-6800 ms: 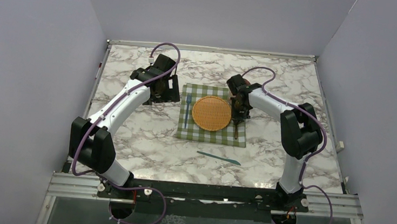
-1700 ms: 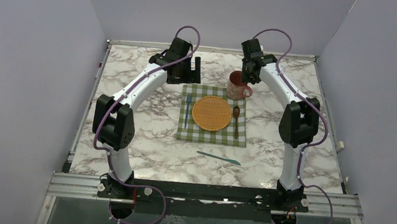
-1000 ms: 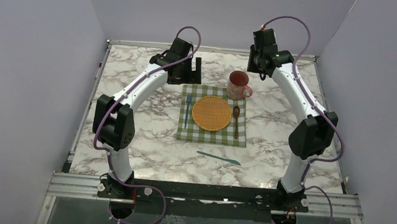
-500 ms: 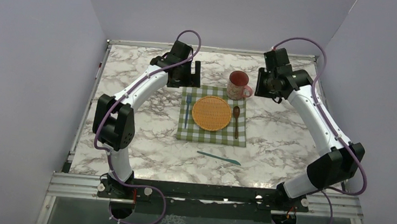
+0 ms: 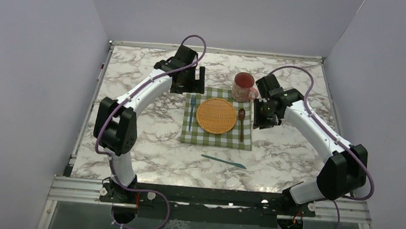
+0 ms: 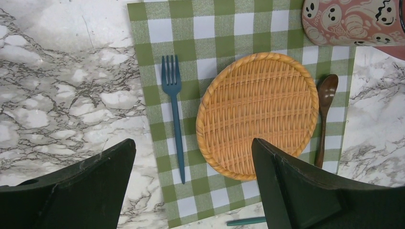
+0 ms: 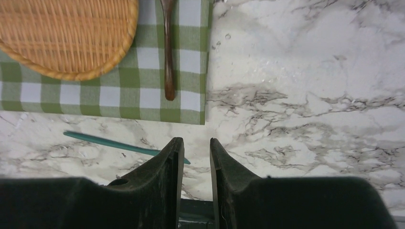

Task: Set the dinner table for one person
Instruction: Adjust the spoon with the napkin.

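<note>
On the marble dinner table [image 5: 132, 141] lies a green checked cloth [image 5: 216, 139]. It carries a wicker plate [image 5: 216, 115], a blue fork [image 5: 191, 112] to the plate's left and a brown wooden spoon [image 5: 241, 123] to its right. A pink mug [image 5: 243, 86] stands at the cloth's back right corner. A teal knife [image 5: 223, 161] lies on bare marble in front of the cloth. My left gripper [image 6: 192, 143] hangs wide open and empty above the cloth's back left. My right gripper [image 7: 196, 141] hovers by the cloth's right edge, jaws a narrow gap apart with nothing between them, well behind the knife's [image 7: 119, 144] tip.
A metal frame [image 5: 217, 51] edges the table, and lilac walls close in on three sides. The arms' bases stand on the rail [image 5: 210, 199] at the near edge. Bare marble [image 7: 305, 95] lies to the right of the cloth.
My right arm has swung from the back right corner, past the mug, forward to the cloth's right edge, its jaws narrowing slightly. The left arm has edged a little toward the cloth.
</note>
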Tool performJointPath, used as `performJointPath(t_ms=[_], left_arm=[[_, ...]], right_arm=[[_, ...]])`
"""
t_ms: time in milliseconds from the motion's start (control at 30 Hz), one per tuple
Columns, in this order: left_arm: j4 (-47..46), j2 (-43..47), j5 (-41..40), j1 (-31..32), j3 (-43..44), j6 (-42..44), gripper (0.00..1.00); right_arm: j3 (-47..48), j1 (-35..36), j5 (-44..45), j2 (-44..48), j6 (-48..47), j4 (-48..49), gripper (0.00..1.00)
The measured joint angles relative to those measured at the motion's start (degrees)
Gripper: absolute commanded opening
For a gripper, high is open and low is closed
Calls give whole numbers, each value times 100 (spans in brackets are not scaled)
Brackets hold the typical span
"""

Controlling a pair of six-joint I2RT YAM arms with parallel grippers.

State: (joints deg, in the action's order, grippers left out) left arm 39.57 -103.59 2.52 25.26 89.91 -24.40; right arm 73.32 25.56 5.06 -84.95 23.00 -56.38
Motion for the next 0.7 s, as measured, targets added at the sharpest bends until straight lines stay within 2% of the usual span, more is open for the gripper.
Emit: performJointPath(t_ms=[333,700], left_arm=[[44,114,-7,0,-61,-2,94],[48,136,-50,0,-70,-20,94]], right_arm=[[-610,140,-199,-142,55,404,28],[-612,214,-313,-1067,-59,984,26]])
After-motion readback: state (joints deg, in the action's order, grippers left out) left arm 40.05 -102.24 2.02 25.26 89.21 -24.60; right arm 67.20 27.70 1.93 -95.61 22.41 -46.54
